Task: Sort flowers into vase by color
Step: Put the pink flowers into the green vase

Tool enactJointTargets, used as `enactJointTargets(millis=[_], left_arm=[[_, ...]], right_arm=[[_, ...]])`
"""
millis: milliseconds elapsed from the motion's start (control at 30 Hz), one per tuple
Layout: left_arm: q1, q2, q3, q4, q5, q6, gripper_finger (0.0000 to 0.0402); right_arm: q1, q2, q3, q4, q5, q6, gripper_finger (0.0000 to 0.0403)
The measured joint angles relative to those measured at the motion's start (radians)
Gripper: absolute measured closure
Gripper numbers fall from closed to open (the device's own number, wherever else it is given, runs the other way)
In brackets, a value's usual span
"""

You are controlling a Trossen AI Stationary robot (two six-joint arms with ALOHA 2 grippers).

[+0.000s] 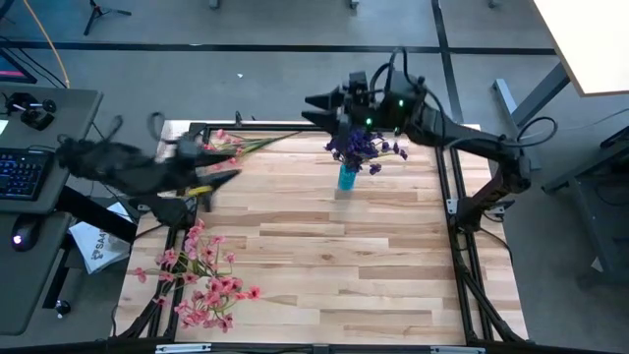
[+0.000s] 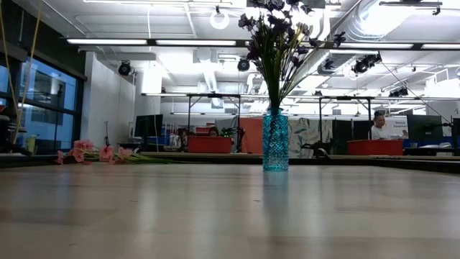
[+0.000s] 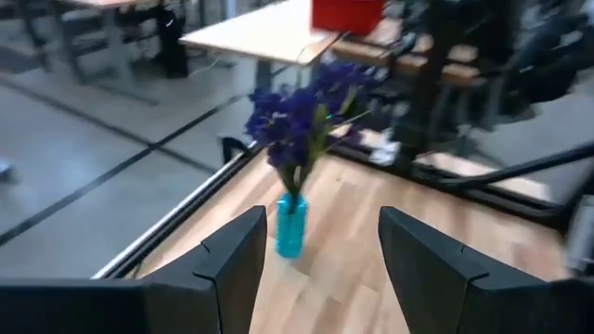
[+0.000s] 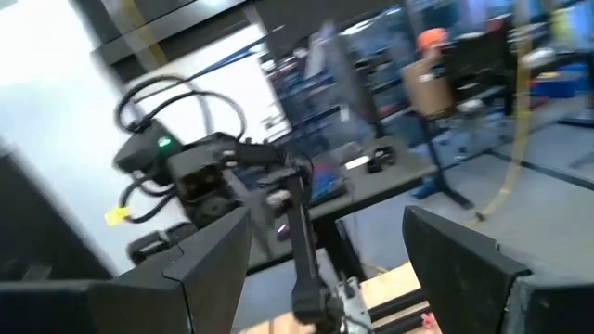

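A teal glass vase (image 1: 348,178) stands upright on the wooden table toward its far side and holds a bunch of purple flowers (image 1: 365,147). It also shows in the low view (image 2: 275,141) and the left wrist view (image 3: 290,225). A heap of pink flowers (image 1: 203,279) lies flat at the near left. One more pink sprig (image 1: 229,144) lies at the far left edge, its stem pointing right. My left gripper (image 1: 234,163) hovers open beside that sprig, nothing between its fingers (image 3: 320,243). My right gripper (image 1: 307,109) hangs open just beyond the far edge, left of the purple blossoms, and is empty (image 4: 325,243).
A black frame rail (image 1: 447,187) runs around the tabletop. A desk with a keyboard (image 1: 22,172) and a mouse stands left of the table. The middle and near right of the tabletop (image 1: 373,275) are bare wood. People sit in the room beyond the table.
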Motion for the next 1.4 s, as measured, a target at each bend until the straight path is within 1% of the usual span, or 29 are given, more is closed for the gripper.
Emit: enactJointTargets(millis=[167,233,333,400,433,500,600,667,767,933,1000,1067,1167,1200,1233,1267,1300,1400], left_arm=[[0.346,0.126,-0.001,0.095,0.202,0.042,0.0204],[0.487,0.164,-0.001,0.108,0.285,0.060,0.0204],[0.677,0.229,-0.001,0.103,0.431,0.042,0.0204],[0.778,0.280,-0.001,0.072,0.528,0.023,0.0204],[0.819,0.309,-0.001,0.052,0.562,0.024,0.0204],[0.879,0.370,-0.001,0.030,0.597,0.056,0.0204],[0.935,0.462,-0.001,0.019,0.592,0.145,0.0204],[0.962,0.521,-0.001,0.019,0.569,0.189,0.0204],[0.998,0.609,-0.001,0.018,0.536,0.212,0.0204],[1.049,0.737,-0.001,-0.006,0.486,0.256,0.0212],[1.065,0.781,-0.001,-0.012,0.455,0.254,0.0229],[1.080,0.816,-0.001,-0.011,0.446,0.212,0.0259],[1.093,0.851,-0.012,0.010,0.446,0.162,0.0328],[1.095,0.852,-0.030,0.035,0.448,0.156,0.0359],[1.095,0.846,-0.056,0.065,0.458,0.145,0.0379],[1.095,0.835,-0.087,0.104,0.477,0.121,0.0389],[1.093,0.818,-0.124,0.148,0.483,0.089,0.0390],[1.077,0.743,-0.266,0.266,0.437,-0.014,0.0397]], right_arm=[[-0.123,-0.007,0.000,-0.012,-0.304,-0.031,0.0128],[-0.166,-0.017,0.000,-0.017,-0.395,-0.045,0.0128],[-0.225,-0.035,0.000,-0.034,-0.493,-0.053,0.0128],[-0.265,-0.046,0.000,-0.039,-0.546,-0.050,0.0128],[-0.278,-0.050,0.000,-0.038,-0.563,-0.050,0.0128],[-0.297,-0.062,0.000,-0.042,-0.577,-0.048,0.0128],[-0.309,-0.074,0.000,-0.042,-0.583,-0.046,0.0128],[-0.306,-0.074,0.000,-0.043,-0.584,-0.039,0.0128],[-0.292,-0.074,0.000,-0.051,-0.592,-0.008,0.0128],[-0.268,-0.073,0.000,-0.073,-0.591,-0.019,0.0128],[-0.260,-0.073,0.000,-0.073,-0.584,-0.019,0.0128],[-0.251,-0.073,0.000,-0.074,-0.555,-0.019,0.0128],[-0.242,-0.073,0.000,-0.083,-0.538,-0.024,0.0128],[-0.239,-0.072,0.000,-0.087,-0.538,-0.024,0.0128],[-0.239,-0.072,0.000,-0.092,-0.538,-0.023,0.0128],[-0.239,-0.072,0.000,-0.096,-0.538,-0.025,0.0128],[-0.239,-0.072,0.000,-0.102,-0.538,-0.026,0.0128],[-0.239,-0.072,0.000,-0.127,-0.539,-0.030,0.0128]])
